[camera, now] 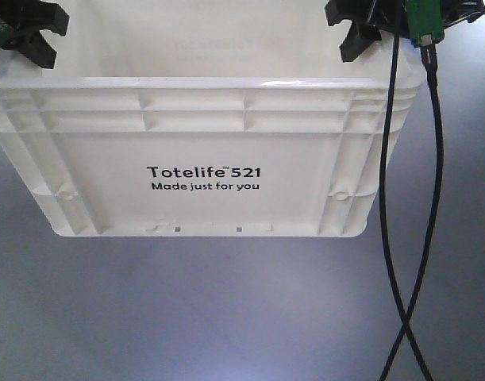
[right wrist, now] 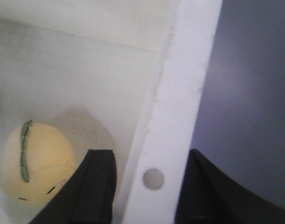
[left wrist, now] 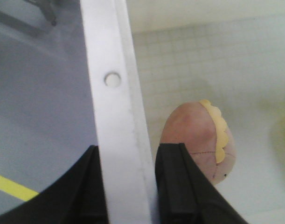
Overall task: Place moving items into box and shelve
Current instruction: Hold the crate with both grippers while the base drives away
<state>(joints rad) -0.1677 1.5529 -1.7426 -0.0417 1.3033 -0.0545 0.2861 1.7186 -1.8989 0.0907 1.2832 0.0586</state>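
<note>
The box point(camera: 202, 182), a large white crate printed "Totelife 521", fills the upper front view and hangs above the grey floor. My left gripper point(camera: 32, 36) is at its left end and my right gripper point(camera: 361, 32) at its right end. In the left wrist view the left gripper point(left wrist: 128, 154) is shut on the box's rim point(left wrist: 112, 93), one finger inside and one outside. Inside lies a pink and yellow soft toy point(left wrist: 198, 135). In the right wrist view the right gripper point(right wrist: 151, 158) is shut on the opposite rim point(right wrist: 184, 84), beside a round pale yellow toy point(right wrist: 37, 163) in the box.
Two black cables point(camera: 401, 238) hang down from the right arm and cross lower than the box, over the floor. Grey floor point(camera: 226, 309) lies below. A yellow stripe point(left wrist: 11, 186) marks the floor, and metal frame legs point(left wrist: 39, 14) stand beyond the left rim.
</note>
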